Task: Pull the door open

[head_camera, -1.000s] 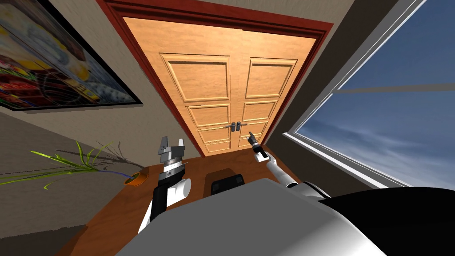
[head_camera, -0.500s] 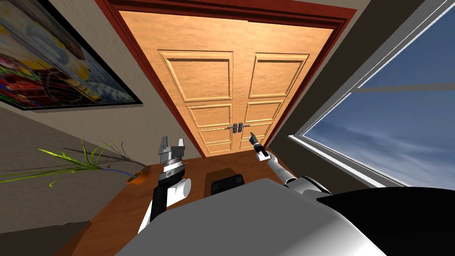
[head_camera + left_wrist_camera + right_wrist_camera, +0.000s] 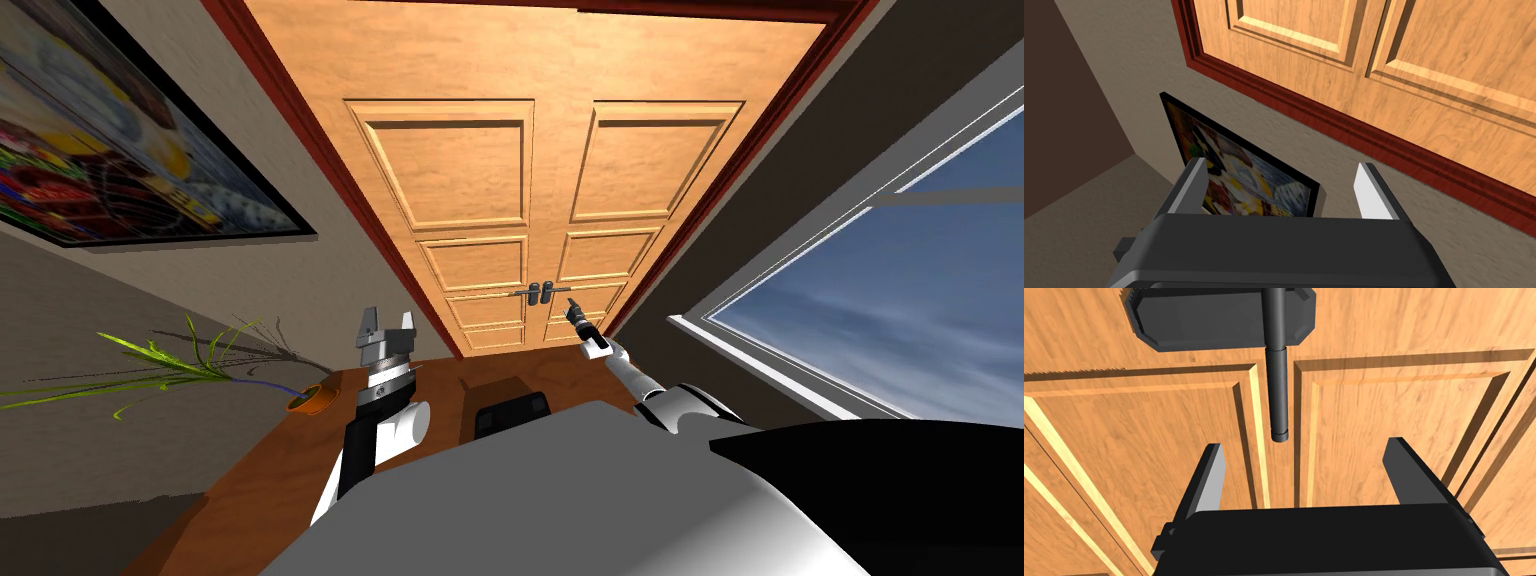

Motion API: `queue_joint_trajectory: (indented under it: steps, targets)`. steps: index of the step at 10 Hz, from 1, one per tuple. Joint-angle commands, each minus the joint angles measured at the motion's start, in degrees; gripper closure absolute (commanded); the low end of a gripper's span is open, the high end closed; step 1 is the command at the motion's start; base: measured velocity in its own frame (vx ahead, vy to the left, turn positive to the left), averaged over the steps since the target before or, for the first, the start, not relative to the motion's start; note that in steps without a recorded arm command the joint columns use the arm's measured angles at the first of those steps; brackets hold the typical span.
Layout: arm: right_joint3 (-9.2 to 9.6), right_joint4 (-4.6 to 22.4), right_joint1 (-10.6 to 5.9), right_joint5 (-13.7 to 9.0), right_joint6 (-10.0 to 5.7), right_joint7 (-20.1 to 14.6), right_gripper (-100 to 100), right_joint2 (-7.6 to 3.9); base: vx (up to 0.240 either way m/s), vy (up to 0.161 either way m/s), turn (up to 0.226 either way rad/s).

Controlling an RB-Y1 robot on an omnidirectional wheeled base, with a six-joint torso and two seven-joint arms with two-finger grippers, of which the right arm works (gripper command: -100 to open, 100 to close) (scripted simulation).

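Our right gripper [image 3: 1305, 447] is wide open close to the shut light brown wooden double door [image 3: 530, 200], the tip of its dark grey bar handle [image 3: 1277, 398] is just ahead of the gap between our fingers with room on both sides, and our left gripper [image 3: 1281, 166] is open too, held up well away from the handle.

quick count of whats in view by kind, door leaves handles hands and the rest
door leaves: 2
door handles: 2
hands: 2, left hand and right hand, both open
framed picture: 1
potted plant: 1
window: 1
total: 9
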Motion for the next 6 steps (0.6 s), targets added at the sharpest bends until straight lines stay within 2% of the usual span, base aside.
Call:
queue_joint_trajectory:
  steps: [1, 3, 4, 5, 6]
  targets:
    - [0.15, 1.8, -0.72, -0.5, 0.24, -0.4, -100, -0.71, 0.118, -0.031, 0.051]
    - [0.26, 3.1, -1.25, -0.8, 0.33, -0.6, -100, -1.18, 0.080, -0.026, 0.035]
    - [0.12, 2.3, -0.89, -0.7, 0.56, -0.4, -100, -0.96, 0.024, -0.007, 0.004]
    - [-1.02, 3.5, -0.78, -0.9, 0.89, -0.2, -100, -1.68, 0.106, -0.092, -0.098]
    - [-1.02, 3.5, -0.78, -0.9, 0.89, -0.2, -100, -1.68, 0.121, -0.137, -0.053]
